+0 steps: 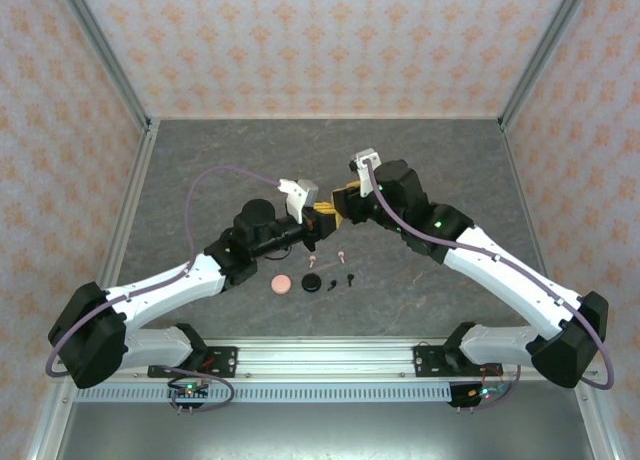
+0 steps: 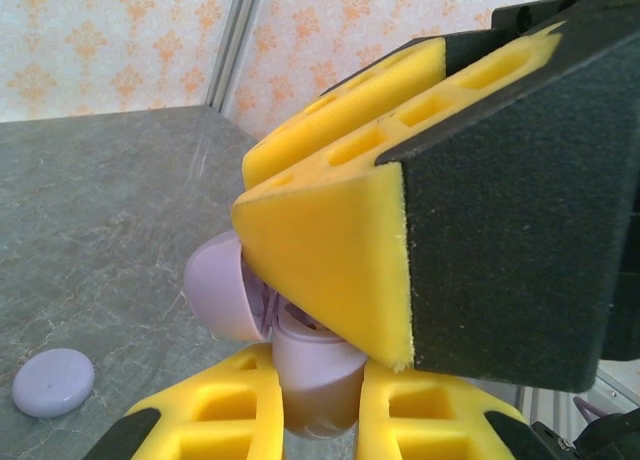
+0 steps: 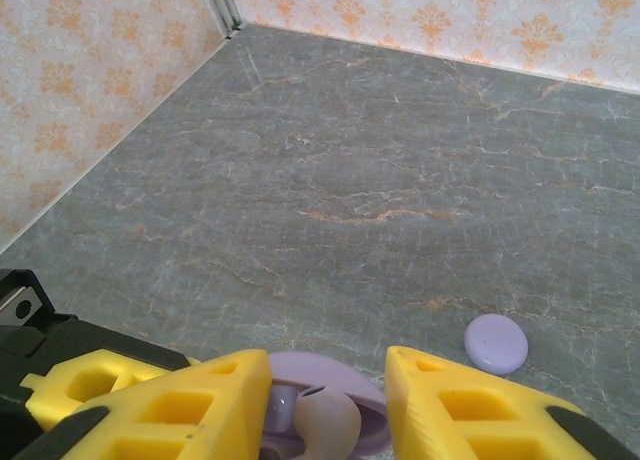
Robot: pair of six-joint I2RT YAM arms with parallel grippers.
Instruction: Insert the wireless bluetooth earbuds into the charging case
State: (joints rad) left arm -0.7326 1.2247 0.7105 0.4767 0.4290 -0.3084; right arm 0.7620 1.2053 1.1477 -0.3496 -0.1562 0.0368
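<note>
My left gripper (image 2: 320, 385) is shut on the base of a lavender charging case (image 2: 312, 352), whose lid (image 2: 218, 288) is swung open to the left. In the top view both grippers meet above the middle of the table, left gripper (image 1: 318, 226) against right gripper (image 1: 338, 210). The right gripper (image 3: 328, 380) stands open over the case (image 3: 318, 368). A pale lavender earbud (image 3: 326, 420) sits in the case between its fingers, with a gap on each side. One right finger (image 2: 330, 250) hides most of the case's inside from the left wrist view.
A lavender disc (image 3: 496, 342) lies on the table beyond the grippers, the same disc (image 2: 54, 382) showing at lower left. Near the arms lie a pink disc case (image 1: 283, 283), a black case (image 1: 312, 283), two black earbuds (image 1: 350, 277) and two pink earbuds (image 1: 343, 254).
</note>
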